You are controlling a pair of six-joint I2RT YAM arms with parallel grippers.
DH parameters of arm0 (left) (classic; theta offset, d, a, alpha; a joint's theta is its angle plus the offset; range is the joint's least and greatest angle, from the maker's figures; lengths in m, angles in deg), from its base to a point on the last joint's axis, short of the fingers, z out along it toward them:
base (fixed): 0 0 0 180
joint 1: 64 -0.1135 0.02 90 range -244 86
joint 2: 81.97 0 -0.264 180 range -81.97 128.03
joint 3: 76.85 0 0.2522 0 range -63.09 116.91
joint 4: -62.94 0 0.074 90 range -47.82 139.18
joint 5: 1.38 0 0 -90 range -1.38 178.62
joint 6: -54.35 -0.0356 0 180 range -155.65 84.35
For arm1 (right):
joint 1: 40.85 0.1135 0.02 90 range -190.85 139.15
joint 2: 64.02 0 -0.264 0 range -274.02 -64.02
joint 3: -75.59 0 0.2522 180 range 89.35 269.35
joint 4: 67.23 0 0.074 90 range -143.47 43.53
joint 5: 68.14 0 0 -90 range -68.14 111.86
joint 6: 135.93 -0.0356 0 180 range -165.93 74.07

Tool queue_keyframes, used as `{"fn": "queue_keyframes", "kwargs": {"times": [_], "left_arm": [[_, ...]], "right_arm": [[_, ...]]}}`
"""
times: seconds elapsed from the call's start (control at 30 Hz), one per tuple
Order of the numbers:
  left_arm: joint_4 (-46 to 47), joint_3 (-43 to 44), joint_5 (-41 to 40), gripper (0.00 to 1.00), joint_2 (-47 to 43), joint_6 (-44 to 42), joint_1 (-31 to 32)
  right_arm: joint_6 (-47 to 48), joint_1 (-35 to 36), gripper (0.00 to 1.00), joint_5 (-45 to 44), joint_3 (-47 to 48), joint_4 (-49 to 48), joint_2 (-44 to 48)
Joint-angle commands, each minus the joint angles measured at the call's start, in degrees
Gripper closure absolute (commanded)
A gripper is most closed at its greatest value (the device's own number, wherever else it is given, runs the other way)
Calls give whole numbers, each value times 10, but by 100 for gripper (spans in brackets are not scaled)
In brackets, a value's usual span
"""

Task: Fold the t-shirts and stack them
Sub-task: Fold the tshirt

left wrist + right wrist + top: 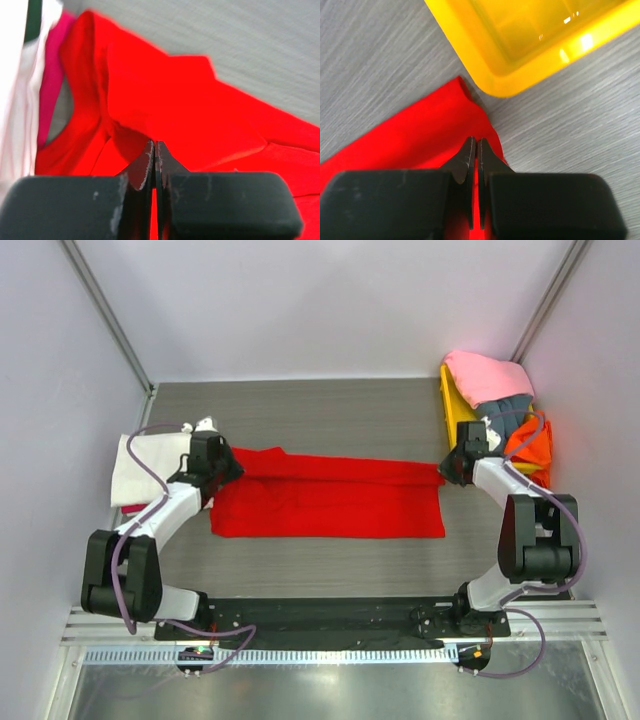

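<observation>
red shirt (330, 502) lies flat across the middle of the tabletop (330, 415), a long band running left to right, with a layer doubled over along its far edge. i hold it at both far corners.

my left fingers (232, 468) sit at the far-left corner. from the left wrist they (154, 150) are pressed together with a ridge of the red shirt (200, 110) pinched between the tips, the cloth rising in creases towards them.

my right fingers (445, 472) sit at the far-right corner. from the right wrist they (475, 150) are closed on the very edge of the red shirt (420, 140), red showing in the slit between them.

just left of my left fingers a folded white shirt (140, 468) lies at the left edge of the tabletop. a strip of magenta cloth (135, 507) peeks out at its near side. in the left wrist view the white shirt (15, 100) and magenta cloth (52, 85) lie right beside the red.

at the far right stands a yellow tray (452, 405), its near corner (520, 55) just beyond the red corner but apart from it. a pink shirt (490, 378) is heaped on its far end, a grey-blue shirt (510, 410) bunched next to it, and an orange shirt (530, 445) nearest, partly behind my right arm.
</observation>
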Motion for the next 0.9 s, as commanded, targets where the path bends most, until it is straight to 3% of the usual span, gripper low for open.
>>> {"fn": "queue_keyframes", "kwargs": {"times": [0.0,0.13,0.2,0.47,0.57,0.7,0.87], "left_arm": [[-10,-15,-24,100,-18,15,0],[-13,-43,-19,100,-28,35,0],[-6,-56,-12,100,-34,46,0],[27,-107,15,93,-62,54,0],[21,-115,15,84,-69,55,0],[19,-125,8,63,-84,62,0],[9,-115,35,60,-100,60,6]], "right_arm": [[-24,6,99,-25,-38,-59,38],[-39,9,91,-36,-92,-104,80],[-47,9,73,-47,-122,-113,97],[-6,44,57,-93,-171,-154,202],[10,65,57,-60,-151,-156,197],[20,76,62,-19,-85,-138,127],[20,92,78,1,-22,-74,28]]}}
